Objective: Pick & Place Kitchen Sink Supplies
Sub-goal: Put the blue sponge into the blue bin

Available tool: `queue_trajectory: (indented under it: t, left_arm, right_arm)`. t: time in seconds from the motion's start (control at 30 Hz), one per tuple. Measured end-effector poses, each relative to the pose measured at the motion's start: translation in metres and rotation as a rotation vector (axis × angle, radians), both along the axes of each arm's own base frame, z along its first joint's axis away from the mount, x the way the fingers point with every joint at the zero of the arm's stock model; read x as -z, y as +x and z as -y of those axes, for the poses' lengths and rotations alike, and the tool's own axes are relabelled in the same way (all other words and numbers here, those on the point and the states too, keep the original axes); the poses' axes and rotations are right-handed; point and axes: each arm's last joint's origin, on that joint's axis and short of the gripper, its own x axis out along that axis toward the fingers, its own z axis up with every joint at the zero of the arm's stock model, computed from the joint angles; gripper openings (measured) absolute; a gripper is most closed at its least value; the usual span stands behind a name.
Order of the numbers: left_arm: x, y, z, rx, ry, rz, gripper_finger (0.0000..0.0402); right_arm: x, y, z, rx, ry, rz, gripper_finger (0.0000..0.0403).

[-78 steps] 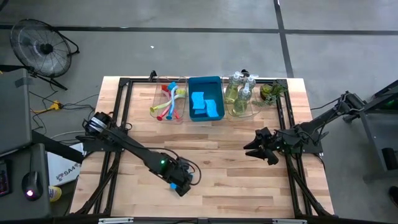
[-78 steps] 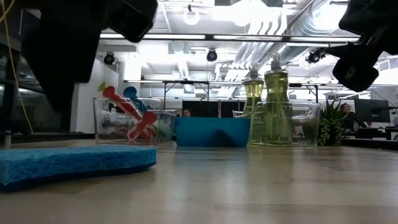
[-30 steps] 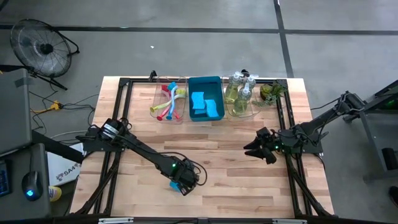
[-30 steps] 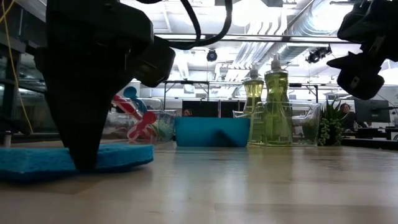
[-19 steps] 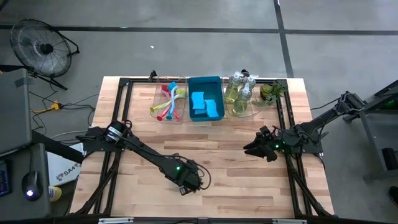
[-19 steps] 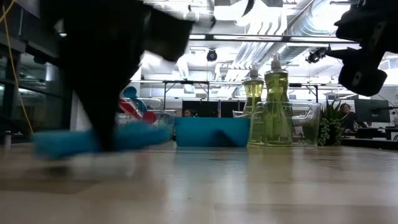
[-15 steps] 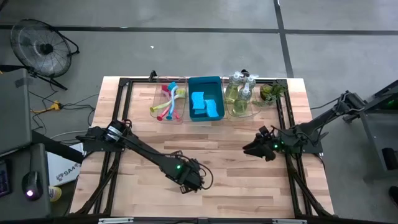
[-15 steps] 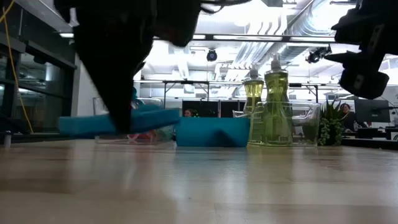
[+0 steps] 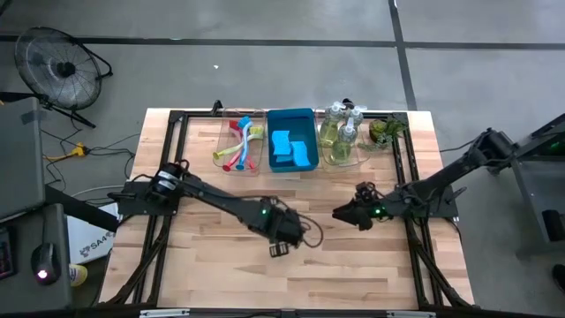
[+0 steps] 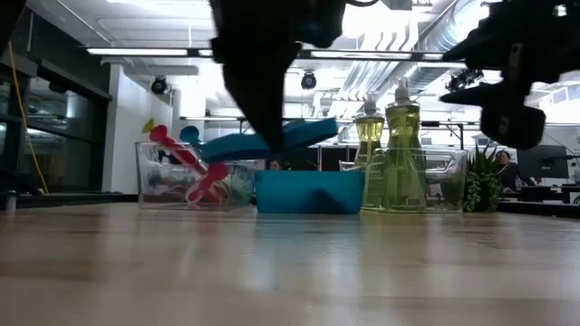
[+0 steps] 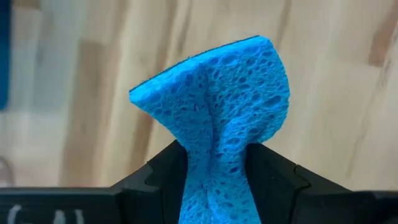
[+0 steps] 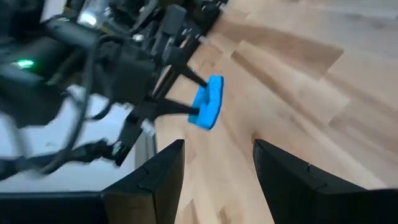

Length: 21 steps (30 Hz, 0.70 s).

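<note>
My left gripper [image 11: 214, 163] is shut on a bright blue wavy-edged sponge [image 11: 217, 106] and holds it above the middle of the table; in the high view the gripper [image 9: 281, 246] covers it. The low view shows the sponge [image 10: 272, 140] in the air, tilted. My right gripper [image 12: 217, 155] is open with nothing between its fingers. It hovers right of centre [image 9: 340, 214] and faces the sponge [image 12: 208, 102]. More sponges lie in the blue bin [image 9: 291, 113]. Dish brushes [image 9: 238, 146] and pump bottles [image 9: 340, 132] stand in clear trays at the far edge. My left gripper pinches the sponge's two opposite side edges between its two fingers, about midway along it [image 10: 270, 145]. The sponge is squeezed narrow there and flares out beyond the fingers. The fingers slant down from above. The sponge is clear of the table, tilted, its right end higher.
The brush tray [image 10: 186, 172], the blue bin [image 10: 308, 192] and the bottle tray [image 10: 401, 154] stand in a row along the far edge, with a small plant [image 9: 385, 131] at the far right. Bare wood lies between them and the table's near edge.
My left gripper has risen from the table near its front edge, gone toward the right and far edges and rolled at the wrist. The sponge, flat on the wood before, is now lifted clear and tilted. My right gripper has shifted a little toward the table's left.
</note>
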Motion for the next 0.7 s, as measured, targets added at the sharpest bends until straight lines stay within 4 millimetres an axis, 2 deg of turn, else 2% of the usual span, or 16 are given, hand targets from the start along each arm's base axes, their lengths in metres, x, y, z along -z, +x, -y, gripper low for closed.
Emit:
queue_trajectory:
  t: [0.17,0.33,0.57,0.7]
  left_arm:
    - [-0.009,0.009,-0.015,0.030,0.019,0.033,0.0149]
    - [-0.017,0.015,-0.026,0.065,0.042,0.053,0.0149]
    - [-0.018,0.015,-0.028,0.086,0.067,0.051,0.0149]
    - [-0.018,0.016,-0.028,0.081,0.087,0.058,0.0150]
  right_arm:
    - [-0.003,0.024,0.002,0.051,0.024,-0.069,0.0185]
    - [0.002,0.043,0.004,0.021,0.048,-0.158,0.0185]
    - [-0.007,0.065,0.008,0.017,0.047,-0.153,0.0185]
    - [-0.005,0.080,0.011,0.003,0.030,-0.188,0.0185]
